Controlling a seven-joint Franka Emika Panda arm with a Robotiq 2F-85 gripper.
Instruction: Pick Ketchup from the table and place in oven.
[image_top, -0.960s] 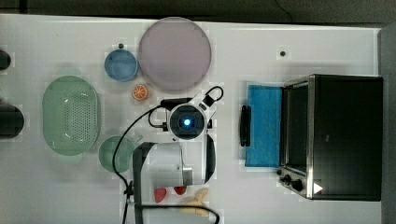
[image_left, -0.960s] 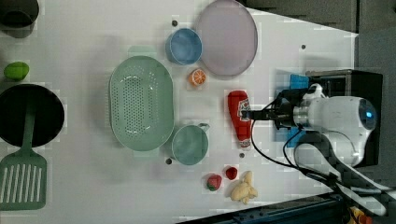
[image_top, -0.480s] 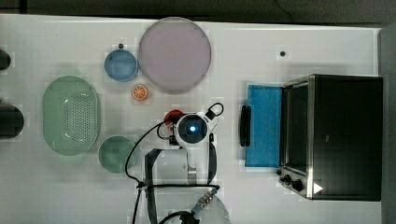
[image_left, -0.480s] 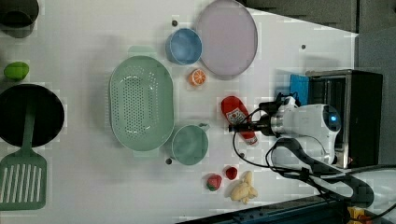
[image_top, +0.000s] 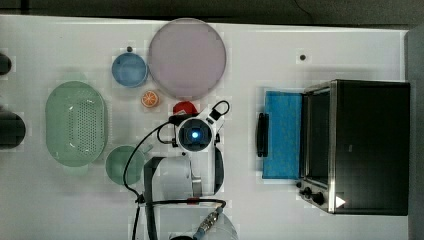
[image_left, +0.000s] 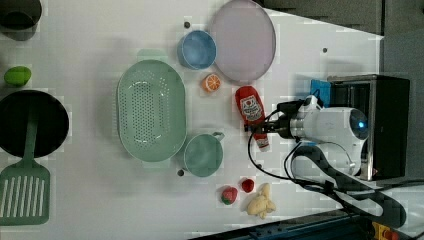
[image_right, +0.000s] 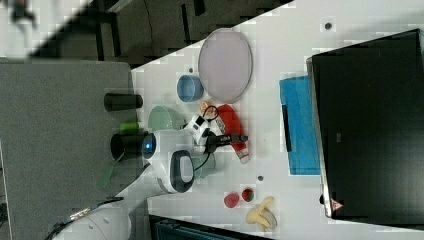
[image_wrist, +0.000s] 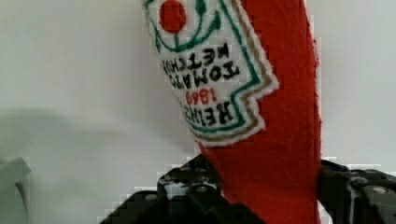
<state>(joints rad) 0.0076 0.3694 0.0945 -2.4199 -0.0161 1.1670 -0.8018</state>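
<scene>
The oven (image_top: 367, 145) stands well apart from the hand (image_left: 265, 129), its blue door (image_top: 282, 134) lowered toward it. The Ketchup (image_left: 251, 111) lies flat on the worktop (image_top: 300, 210), its narrow end between the fingers (image_wrist: 196, 193), which bracket it; whether they grip cannot be told. It looks like light, soft, non-slippery felt: grasp the neck.

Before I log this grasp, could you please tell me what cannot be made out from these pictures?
- Top view: the red fabric ketchup bottle is mostly hidden under the robot's hand.
- Wrist view: the bottle's neck is cut off by the edge; whether the fingers press it is unclear.
- Inside of the black toaster oven: too dark in the top view, hidden behind the arm in the left view.
</scene>
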